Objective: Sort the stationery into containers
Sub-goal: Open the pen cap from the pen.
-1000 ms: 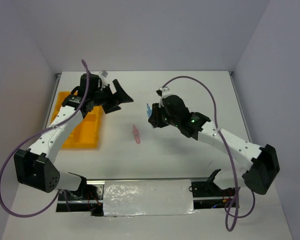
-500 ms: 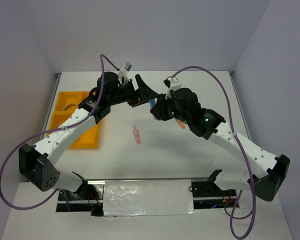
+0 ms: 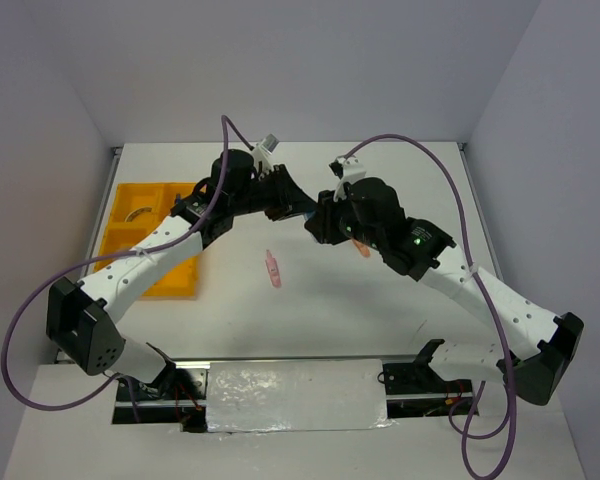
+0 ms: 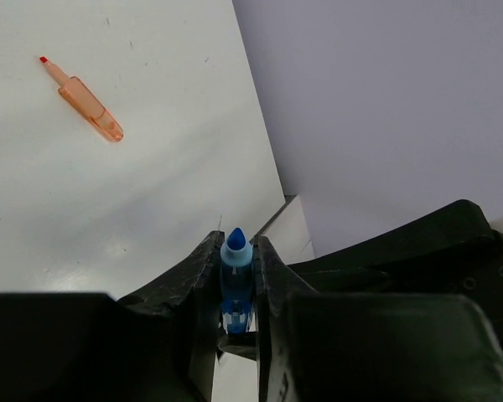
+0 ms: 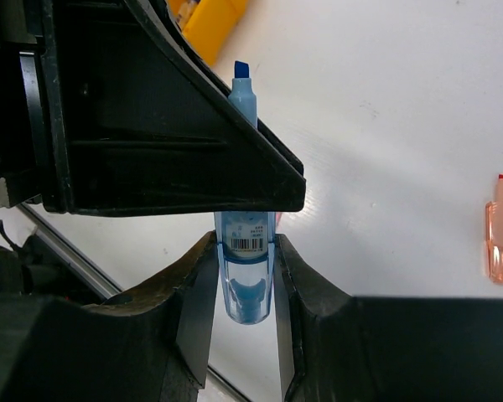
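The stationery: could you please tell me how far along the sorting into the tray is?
Done: one pale item seems to lie in the yellow tray. In hand: the blue marker is gripped in the jaws of both the left gripper and the right gripper, apparently a handover. Left: the pink marker and the orange marker lie on the table, outside the tray.

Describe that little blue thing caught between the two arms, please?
It is a blue marker, seemingly a highlighter: a see-through blue plastic barrel, a white barcode label round it, a slanted blue tip, uncapped. It hangs above the white table, touching only the two pincers. The right pincer clamps its rear end; the left pincer closes on the tip half and hides part of the barrel in the right wrist view.
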Robot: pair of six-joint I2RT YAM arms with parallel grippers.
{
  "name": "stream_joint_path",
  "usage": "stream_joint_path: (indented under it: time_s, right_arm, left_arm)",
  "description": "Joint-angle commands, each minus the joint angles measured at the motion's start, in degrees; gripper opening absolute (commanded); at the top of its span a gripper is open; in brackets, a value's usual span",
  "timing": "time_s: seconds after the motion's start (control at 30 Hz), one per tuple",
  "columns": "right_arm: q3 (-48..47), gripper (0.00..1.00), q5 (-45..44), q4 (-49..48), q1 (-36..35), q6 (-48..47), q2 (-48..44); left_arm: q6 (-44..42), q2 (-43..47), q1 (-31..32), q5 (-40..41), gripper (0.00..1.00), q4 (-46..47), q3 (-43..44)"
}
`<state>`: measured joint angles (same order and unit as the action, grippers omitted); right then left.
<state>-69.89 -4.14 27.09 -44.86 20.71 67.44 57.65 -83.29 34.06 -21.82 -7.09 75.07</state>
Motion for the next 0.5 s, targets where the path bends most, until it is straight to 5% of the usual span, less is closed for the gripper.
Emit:
stream_joint_path:
  time_s: [0.0, 0.23, 0.47]
  right_arm:
    - [-1.39, 0.01, 0.36, 0.15, -0.4, -0.85, -0.82]
    - [-0.16, 0.0, 3.26, 0.24, -0.49, -0.93, -0.29]
    - [3.88, 0.0, 6.51, -0.02, -0.4, -2.34, -1.78]
  left_arm:
    - [-2.18, -0.21, 0.21, 2.31, 0.26, -0.54, 3.59]
    - [-6.75, -1.17, 0.12, 6.35, 0.02, -6.6, 7.54]
    - [-9.66, -2.14, -1.98, 9.17, 0.0, -10.84, 11.77]
